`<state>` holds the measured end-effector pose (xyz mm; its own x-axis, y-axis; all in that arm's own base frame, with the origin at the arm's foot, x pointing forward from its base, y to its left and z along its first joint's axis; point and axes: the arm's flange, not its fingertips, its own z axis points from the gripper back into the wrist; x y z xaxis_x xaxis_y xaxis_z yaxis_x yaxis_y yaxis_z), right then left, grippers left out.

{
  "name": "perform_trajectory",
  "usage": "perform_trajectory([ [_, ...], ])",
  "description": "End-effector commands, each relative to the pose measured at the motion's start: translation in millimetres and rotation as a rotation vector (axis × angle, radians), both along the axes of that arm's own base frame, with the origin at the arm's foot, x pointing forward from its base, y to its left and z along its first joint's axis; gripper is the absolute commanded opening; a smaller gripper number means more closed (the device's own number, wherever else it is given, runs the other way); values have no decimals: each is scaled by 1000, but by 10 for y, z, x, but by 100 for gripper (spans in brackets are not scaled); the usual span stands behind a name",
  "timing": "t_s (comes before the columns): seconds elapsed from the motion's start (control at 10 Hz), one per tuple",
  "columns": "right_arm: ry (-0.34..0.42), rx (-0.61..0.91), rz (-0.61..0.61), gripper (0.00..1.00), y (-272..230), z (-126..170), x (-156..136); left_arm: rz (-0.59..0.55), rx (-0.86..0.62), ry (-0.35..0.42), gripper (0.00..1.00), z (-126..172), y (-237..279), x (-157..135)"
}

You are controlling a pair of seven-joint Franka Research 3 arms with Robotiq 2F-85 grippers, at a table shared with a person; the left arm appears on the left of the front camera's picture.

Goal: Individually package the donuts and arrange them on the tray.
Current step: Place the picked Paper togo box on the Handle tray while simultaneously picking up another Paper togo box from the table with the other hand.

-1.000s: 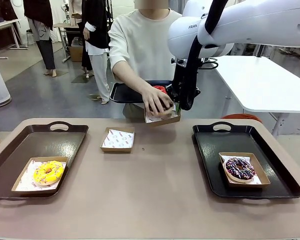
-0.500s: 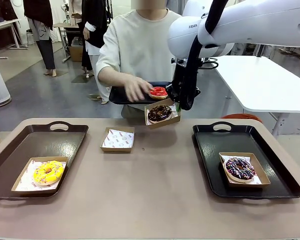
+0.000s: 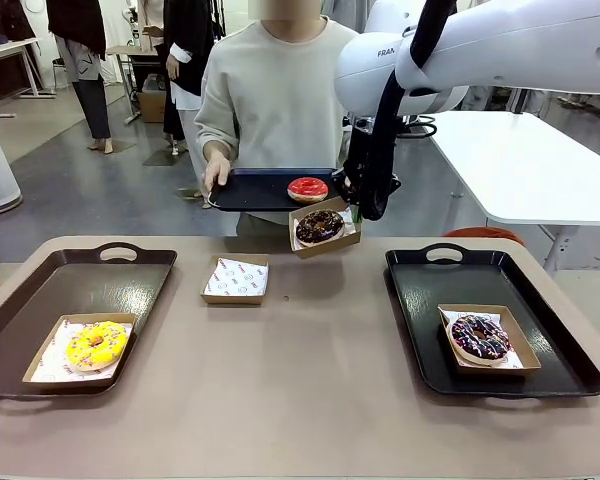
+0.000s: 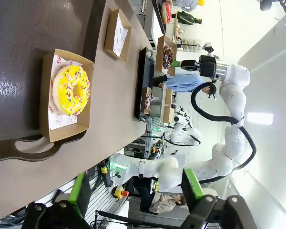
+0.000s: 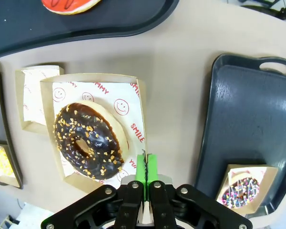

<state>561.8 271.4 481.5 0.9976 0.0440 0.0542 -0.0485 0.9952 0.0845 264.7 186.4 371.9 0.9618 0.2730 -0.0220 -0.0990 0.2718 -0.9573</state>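
Box (image 3: 326, 247): chocolate donut (image 3: 320, 225) inside, midair, left of right tray (image 3: 420, 300)
Right gripper (image 5: 144, 164): clamped on box rim
Left gripper (image 4: 135, 183): fingers apart

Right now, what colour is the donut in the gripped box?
Donut: dark chocolate, tan crumbs; right wrist view.

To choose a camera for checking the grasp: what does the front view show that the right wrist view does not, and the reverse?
Front view: a person's hand holding the black tray. Right wrist view: the right pincer shut on the box's rim. Both: the chocolate donut in that box, the red donut on that tray.
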Motion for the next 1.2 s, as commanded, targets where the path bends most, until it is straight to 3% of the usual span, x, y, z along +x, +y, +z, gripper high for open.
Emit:
perform_trajectory([
  [0.0,-3,0,0,0,-10,18,-15,5,-4,-8,100,15,15,-13],
  [0.3,0,0,0,1,0,0,0,0,0,0,100,0,0,0],
  [0.4,-1,27,16,1,-120,54,-45,21,86,6,100,110,-65,106],
  [0.8,-11,115,49,1,-953,219,-379,-81,312,32,100,838,-626,653],
  [1.1,-13,147,-9,1,-1696,88,-492,-137,491,64,100,1274,-1307,1028],
])
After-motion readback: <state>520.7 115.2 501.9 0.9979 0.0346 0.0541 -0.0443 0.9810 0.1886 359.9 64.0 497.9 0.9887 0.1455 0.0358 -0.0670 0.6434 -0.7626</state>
